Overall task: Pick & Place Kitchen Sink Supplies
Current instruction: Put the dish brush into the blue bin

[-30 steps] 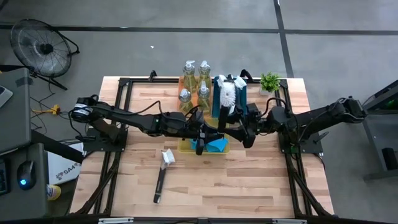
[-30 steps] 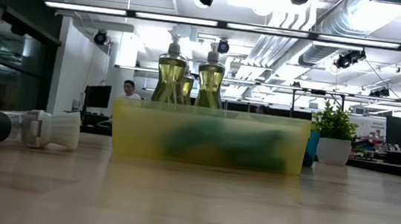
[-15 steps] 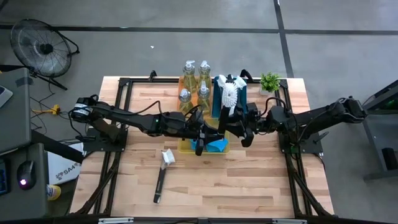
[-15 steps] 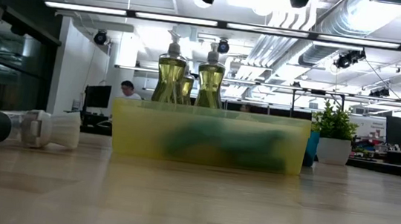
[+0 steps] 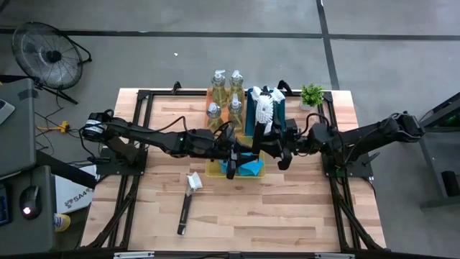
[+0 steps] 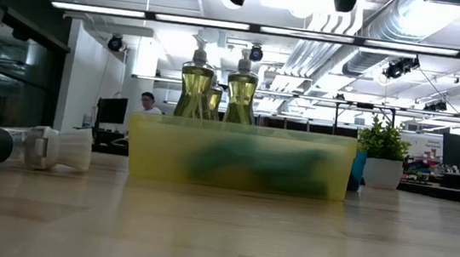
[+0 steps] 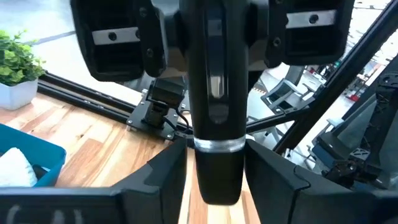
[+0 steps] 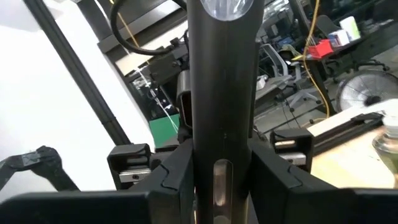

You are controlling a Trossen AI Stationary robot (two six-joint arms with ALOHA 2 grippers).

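A dish brush (image 5: 263, 109) with a black handle and a white head is held in the air over the trays. Its head is up and tipped toward the far edge, and its free end points down. My right gripper (image 5: 269, 150) (image 8: 221, 186) comes level from the right and is shut on the handle. My left gripper (image 5: 244, 151) (image 7: 217, 186) comes level from the left. Its fingers are open on either side of the handle's lower end (image 7: 217, 174), with a thin gap on each side. A second brush (image 5: 187, 205) lies flat on the table. My right gripper pinches the brush's black handle (image 8: 221, 124) between its two fingers, above the silver ring (image 7: 217, 146) near the free end. The fingers come level from the table's right and lie across the handle. The brush is lifted clear, steep, with its head up.
Soap bottles (image 5: 226, 93) stand in the orange tray (image 5: 218, 108) at the far middle. Beside it is the teal tray (image 5: 280, 115) with more brushes. The yellow tray (image 5: 215, 170) (image 6: 240, 155) holds blue sponges (image 5: 250, 169) under the grippers. A potted plant (image 5: 312, 93) stands far right.
In the high view my right gripper's fingers have drawn together on the brush handle. The brush and both arms have kept their places.
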